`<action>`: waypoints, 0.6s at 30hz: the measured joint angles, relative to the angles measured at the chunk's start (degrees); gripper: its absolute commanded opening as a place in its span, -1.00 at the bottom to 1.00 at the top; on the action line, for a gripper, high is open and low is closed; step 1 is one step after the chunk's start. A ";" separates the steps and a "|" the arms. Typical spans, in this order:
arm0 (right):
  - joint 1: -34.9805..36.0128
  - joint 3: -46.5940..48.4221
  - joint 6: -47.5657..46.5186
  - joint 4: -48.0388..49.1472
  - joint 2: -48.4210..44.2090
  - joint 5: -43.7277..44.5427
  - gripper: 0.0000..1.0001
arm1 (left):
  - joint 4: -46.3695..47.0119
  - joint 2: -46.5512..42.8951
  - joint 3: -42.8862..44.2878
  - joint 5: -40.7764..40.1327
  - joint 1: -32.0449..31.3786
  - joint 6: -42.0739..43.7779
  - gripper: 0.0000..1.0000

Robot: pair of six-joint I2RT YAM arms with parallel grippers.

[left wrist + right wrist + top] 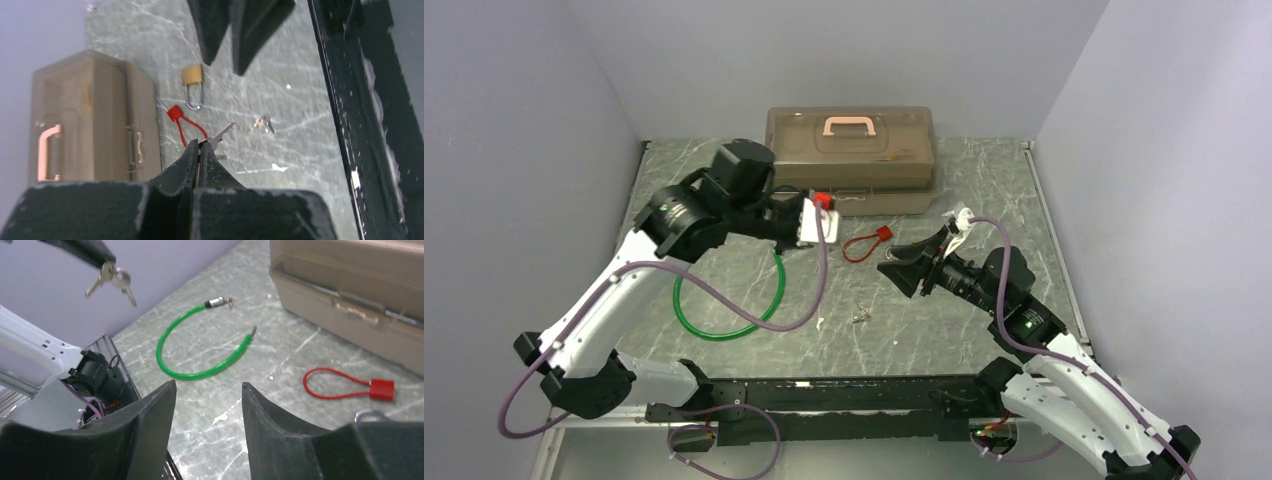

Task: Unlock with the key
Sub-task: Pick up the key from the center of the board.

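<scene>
My left gripper (200, 145) is shut on the key (221, 133), whose silver blade sticks out past the fingertips. In the right wrist view, more keys on its ring (111, 279) dangle from those fingers at the top left. The small brass padlock (192, 76) lies on the table with its shackle pointing left, under the tips of my right gripper (235, 30). That right gripper (209, 387) is open with nothing between its fingers and hovers well above the table. A bit of silver shackle (369, 414) shows beside its right finger.
A brown toolbox (852, 160) with a pink handle stands at the back. A red tag on a red wire loop (382, 389) lies in front of it, and a green cable (200, 371) curls to the left. Another small bunch of keys (861, 316) lies mid-table.
</scene>
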 measured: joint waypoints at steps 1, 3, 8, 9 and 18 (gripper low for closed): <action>-0.02 0.07 -0.07 0.94 -0.22 -0.70 0.15 | 0.87 -0.61 0.74 0.72 0.57 -1.81 -1.00; -0.02 0.44 -0.52 3.23 -0.76 -2.34 0.18 | 2.86 -1.55 2.36 2.51 2.10 -6.51 -1.00; -0.02 2.49 -1.53 11.30 -0.59 -5.88 0.19 | 9.33 -1.07 4.96 8.28 6.34 -20.65 -1.00; -0.02 3.13 -1.60 12.94 -0.22 -6.58 0.19 | 10.75 -0.87 4.94 9.35 7.13 -23.76 -1.00; -0.02 10.45 -3.54 23.06 6.38 -10.51 0.17 | 20.02 -0.35 1.38 14.14 10.73 -42.77 -1.00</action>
